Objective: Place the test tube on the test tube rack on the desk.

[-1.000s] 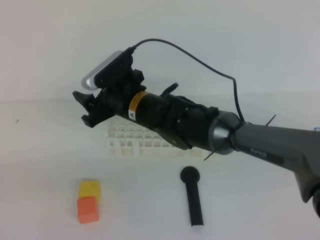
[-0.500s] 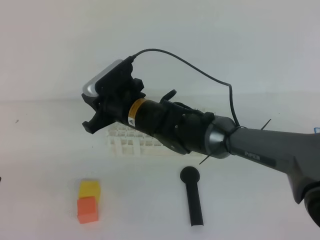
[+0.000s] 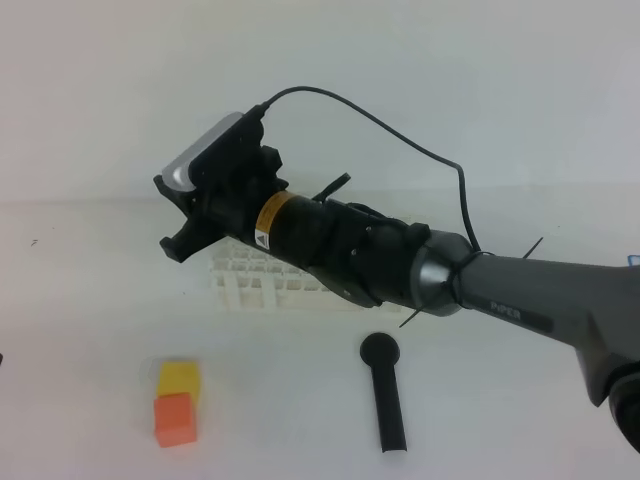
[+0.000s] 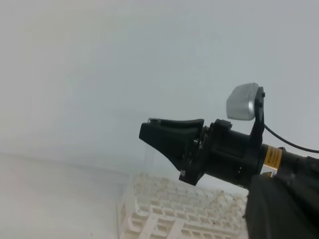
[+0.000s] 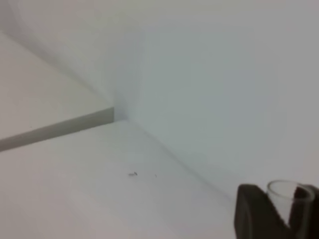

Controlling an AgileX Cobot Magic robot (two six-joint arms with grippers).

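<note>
Half the job looked done: we saw the right claw (image 4: 172,137) clamped on the test tube (image 5: 289,196), raised over the left end of the test tube rack (image 3: 262,283). Lowering it into a hole remained. We saw the left claw only as a dark blur, evidently shut.

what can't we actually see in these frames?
- Test tube: right wrist view shows only its rim between the right gripper fingers; the frame edge cuts off the rest.
- Test tube rack: the right arm covers most of it in the high view.
- Left gripper: only a dark blur at the lower right of the left wrist view.
</note>
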